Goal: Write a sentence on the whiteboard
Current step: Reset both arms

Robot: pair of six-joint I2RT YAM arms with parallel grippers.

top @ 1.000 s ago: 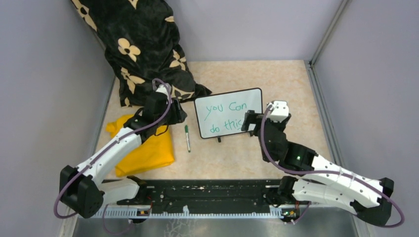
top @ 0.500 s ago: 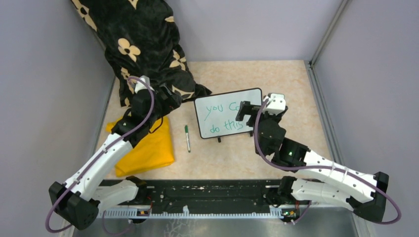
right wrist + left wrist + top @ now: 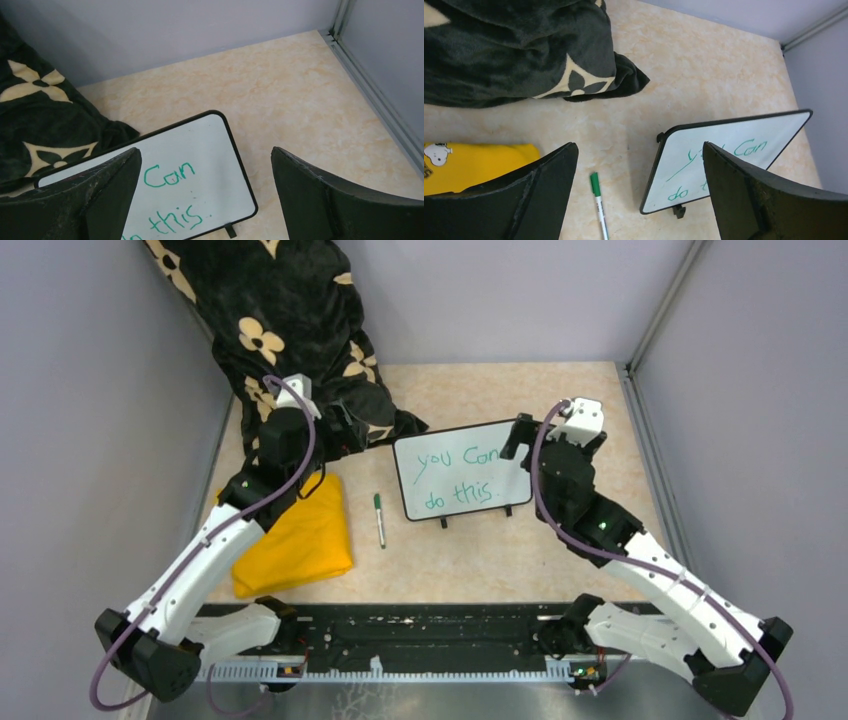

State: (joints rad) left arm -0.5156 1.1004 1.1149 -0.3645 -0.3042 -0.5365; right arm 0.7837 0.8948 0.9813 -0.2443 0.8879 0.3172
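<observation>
The whiteboard (image 3: 462,472) stands tilted on its small black feet at the table's middle, with the sentence (image 3: 458,478) "you Can do this" in green across two lines. A green-capped marker (image 3: 379,519) lies loose on the table just left of the board. My left gripper (image 3: 345,432) hovers open and empty, up and left of the marker (image 3: 598,202) and whiteboard (image 3: 729,150). My right gripper (image 3: 520,436) is open and empty above the whiteboard's (image 3: 215,200) top right corner, apart from it. Part of the sentence (image 3: 170,175) shows between its fingers.
A black blanket with cream flowers (image 3: 290,330) is heaped at the back left. A folded yellow cloth (image 3: 300,540) lies under my left arm. Grey walls close in both sides and the back. A black rail (image 3: 420,635) runs along the near edge.
My left gripper opened wide and drew back to the left, toward the blanket. My right arm swung from the board's right edge up to its top right corner, uncovering the text.
</observation>
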